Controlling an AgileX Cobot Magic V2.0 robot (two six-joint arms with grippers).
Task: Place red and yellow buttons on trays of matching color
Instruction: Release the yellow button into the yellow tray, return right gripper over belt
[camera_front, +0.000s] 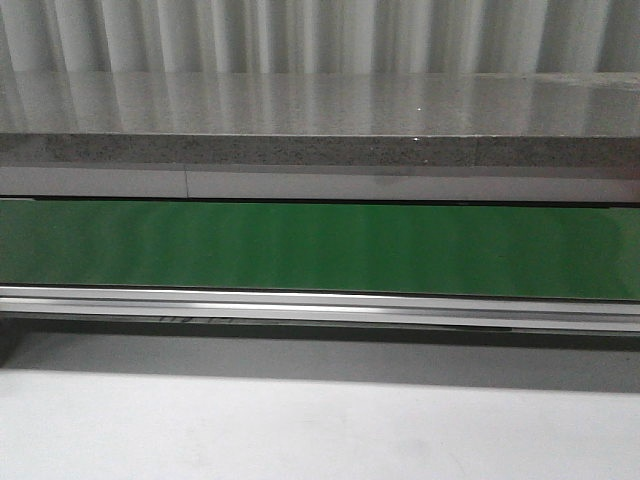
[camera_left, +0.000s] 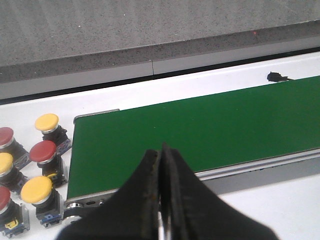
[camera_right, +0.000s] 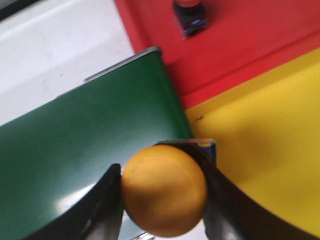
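Right gripper (camera_right: 162, 200): jaws clamped on yellow button (camera_right: 164, 190), at green belt (camera_right: 75, 145) end; yellow tray (camera_right: 270, 145) just beside, red tray (camera_right: 240, 45) beyond. Left gripper (camera_left: 161, 165): jaws closed, empty.

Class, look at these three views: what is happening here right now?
The right tool grips a round yellow-capped push button at the end of the green conveyor belt, beside the flat yellow tray. One red-capped button sits on the flat red tray. The left tool is shut, empty, near spare buttons.
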